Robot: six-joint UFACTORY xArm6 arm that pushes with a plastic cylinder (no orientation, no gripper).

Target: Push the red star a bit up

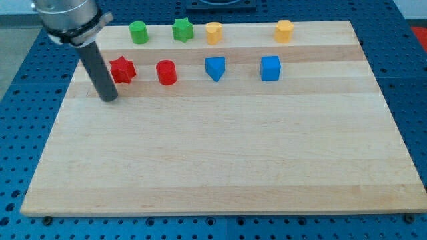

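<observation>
The red star (123, 69) lies on the wooden board (220, 160) near its upper left. My tip (109, 99) rests on the board just below and slightly left of the red star, close to it but apart. A red cylinder (166, 72) stands to the star's right. The rod rises from the tip toward the view's top left.
Along the top edge stand a green cylinder (139, 32), a green star (183, 29), a yellow block (213, 32) and a yellow hexagonal block (284, 31). A blue wedge-like block (215, 68) and a blue cube (269, 68) sit in the second row. Blue perforated table surrounds the board.
</observation>
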